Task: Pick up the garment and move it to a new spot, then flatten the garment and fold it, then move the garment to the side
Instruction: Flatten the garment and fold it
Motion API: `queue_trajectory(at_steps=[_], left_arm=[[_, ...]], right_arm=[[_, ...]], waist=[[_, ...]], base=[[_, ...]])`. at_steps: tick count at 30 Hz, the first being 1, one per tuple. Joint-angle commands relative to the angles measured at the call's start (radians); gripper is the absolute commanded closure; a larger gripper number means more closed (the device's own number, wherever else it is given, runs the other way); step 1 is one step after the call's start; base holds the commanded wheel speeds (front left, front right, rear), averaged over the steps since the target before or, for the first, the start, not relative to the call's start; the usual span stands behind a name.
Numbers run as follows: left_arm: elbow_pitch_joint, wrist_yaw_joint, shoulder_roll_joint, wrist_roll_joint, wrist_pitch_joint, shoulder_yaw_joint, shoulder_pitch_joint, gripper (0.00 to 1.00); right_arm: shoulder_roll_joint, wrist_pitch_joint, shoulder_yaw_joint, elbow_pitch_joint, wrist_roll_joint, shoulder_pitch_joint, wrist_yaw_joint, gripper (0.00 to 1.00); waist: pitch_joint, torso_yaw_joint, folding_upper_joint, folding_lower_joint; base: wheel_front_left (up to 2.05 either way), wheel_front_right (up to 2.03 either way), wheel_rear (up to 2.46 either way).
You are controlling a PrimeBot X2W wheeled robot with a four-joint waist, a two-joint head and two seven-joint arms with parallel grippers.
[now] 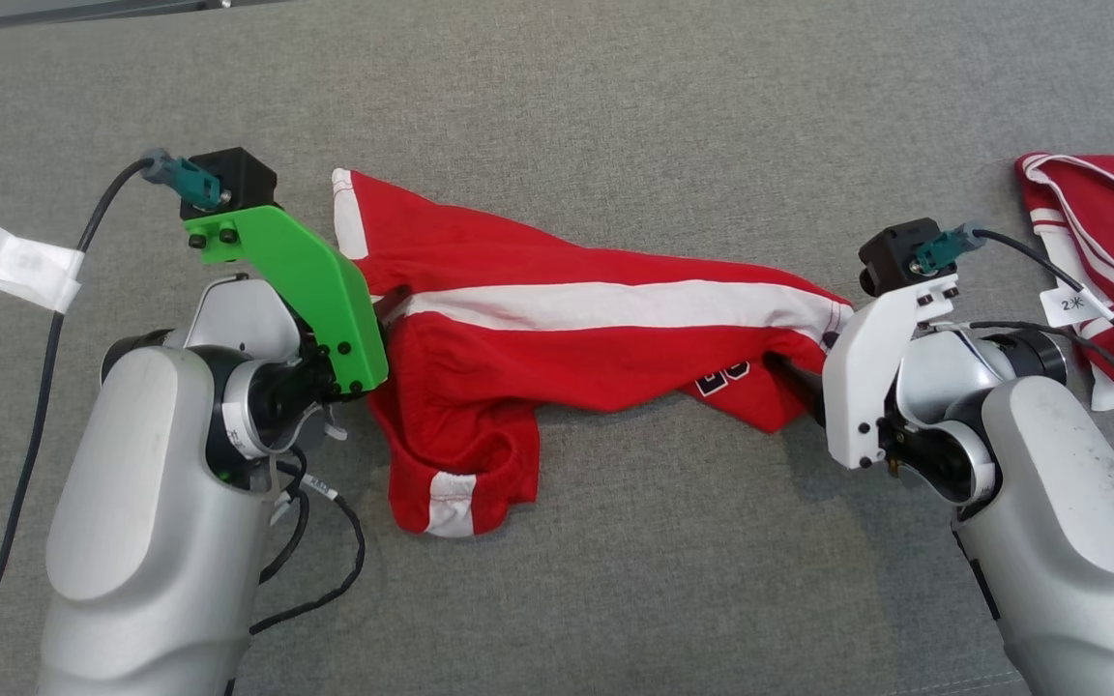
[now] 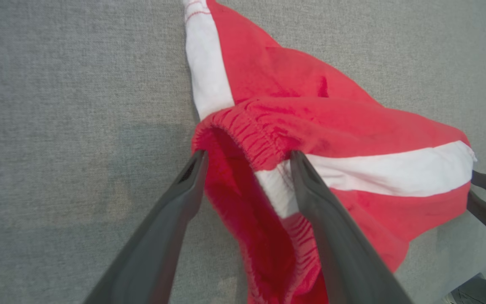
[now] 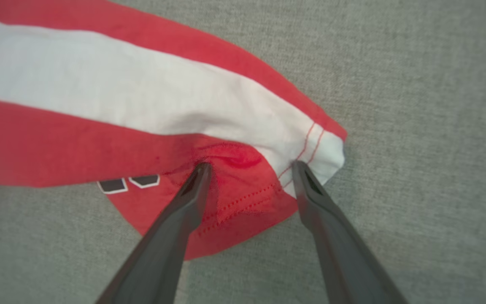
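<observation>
Risk: left pincer (image 2: 248,155) straddles the waistband (image 2: 243,126) of the garment (image 1: 596,319), right pincer (image 3: 251,164) at its hem corner (image 3: 327,152), both spread open, so a shallow close may catch one layer and slip.

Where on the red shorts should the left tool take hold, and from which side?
The gathered elastic waistband of the shorts, coming from the robot's left. It stands up off the grey surface as a thick ridge, and the open left tool straddles it, so closing there would likely catch it.
</observation>
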Motion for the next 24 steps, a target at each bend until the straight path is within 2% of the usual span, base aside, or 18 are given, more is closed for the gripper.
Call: queue_trajectory(at_steps=[1,12,24], left_arm=[[0.000,-0.006,0.005,-0.006,-0.001,0.003,0.003,0.00],[0.004,-0.007,0.002,-0.015,-0.015,-0.003,0.004,0.00],[0.006,-0.006,0.009,-0.020,-0.024,-0.004,0.003,0.00]], right_arm=[[0.002,0.000,-0.004,0.011,-0.008,0.022,0.000,0.00],[0.039,-0.030,-0.106,0.021,-0.029,-0.012,0.000,0.00],[0.052,-0.028,-0.132,-0.008,-0.013,-0.025,0.000,0.00]], waist=[[0.002,-0.001,0.0110,-0.0001],[-0.003,0.003,0.0110,-0.0001],[-0.004,0.004,0.0110,-0.0001]], base=[[0.00,0.00,0.00],[0.00,0.00,0.00],[0.00,0.00,0.00]])
